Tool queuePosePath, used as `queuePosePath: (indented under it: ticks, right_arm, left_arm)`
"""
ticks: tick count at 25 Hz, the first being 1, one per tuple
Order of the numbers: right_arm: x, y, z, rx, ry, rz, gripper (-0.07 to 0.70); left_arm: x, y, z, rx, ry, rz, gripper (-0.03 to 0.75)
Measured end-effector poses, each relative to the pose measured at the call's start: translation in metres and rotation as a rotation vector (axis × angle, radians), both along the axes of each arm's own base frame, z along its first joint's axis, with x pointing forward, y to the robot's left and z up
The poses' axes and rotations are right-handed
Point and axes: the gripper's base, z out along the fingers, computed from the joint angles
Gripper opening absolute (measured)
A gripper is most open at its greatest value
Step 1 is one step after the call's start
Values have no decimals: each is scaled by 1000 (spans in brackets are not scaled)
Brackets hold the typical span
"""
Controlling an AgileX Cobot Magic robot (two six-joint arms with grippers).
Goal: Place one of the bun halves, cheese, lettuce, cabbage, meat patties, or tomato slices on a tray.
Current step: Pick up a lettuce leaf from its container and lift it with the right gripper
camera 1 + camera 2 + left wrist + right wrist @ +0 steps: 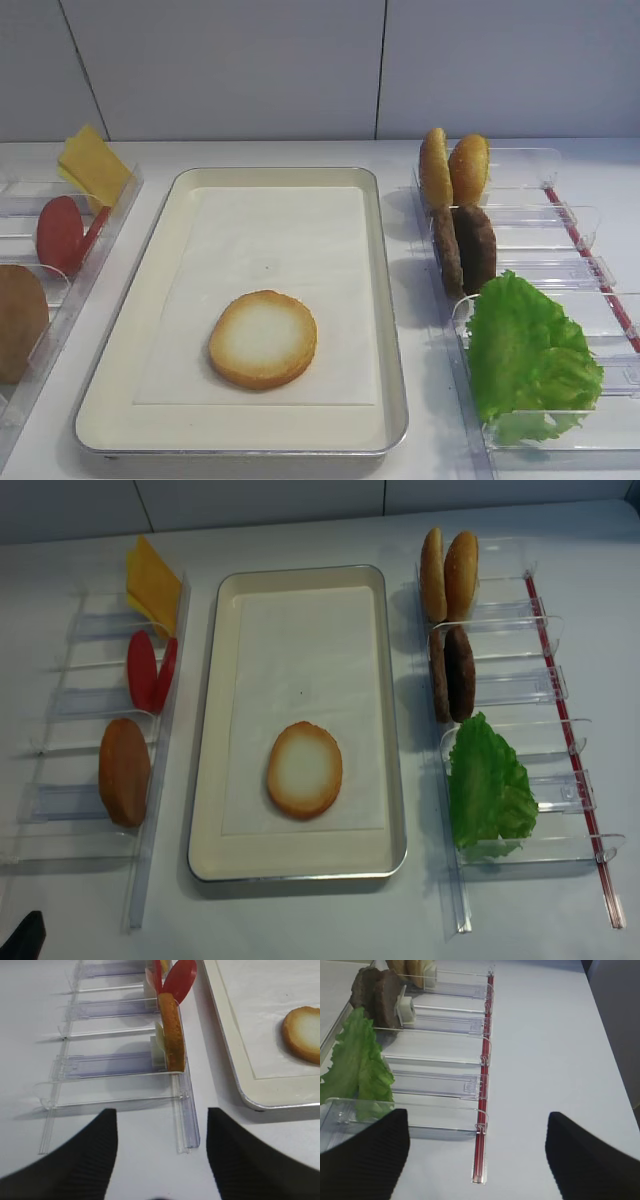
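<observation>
One bun half (263,338) lies cut face up on the cream tray (230,425), toward its near end. The lettuce (525,360) stands in the right rack, with two meat patties (465,248) and two more bun halves (453,167) behind it. In the left rack are the cheese (92,165), the tomato slices (62,233) and a breaded patty (18,320). No cabbage is in view. My right gripper (477,1160) hovers open over bare table near the lettuce rack's end. My left gripper (162,1160) is open in front of the left rack, holding nothing.
Clear plastic divider racks (520,695) flank the tray on both sides. A red strip (481,1125) runs along the right rack's outer edge. A white wall (300,60) closes the back of the white table.
</observation>
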Motion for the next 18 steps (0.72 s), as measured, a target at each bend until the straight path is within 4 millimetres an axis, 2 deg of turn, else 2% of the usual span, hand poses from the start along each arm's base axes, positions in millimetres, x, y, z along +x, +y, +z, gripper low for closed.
queuePosePath:
  ticks: [13, 18]
  right_arm:
    - [2, 1, 1, 15, 17, 10, 573]
    - [15, 11, 15, 98, 90, 76, 507]
  left_arm:
    - [0, 0, 0, 0, 0, 0, 361]
    - [0, 0, 0, 0, 0, 0, 361]
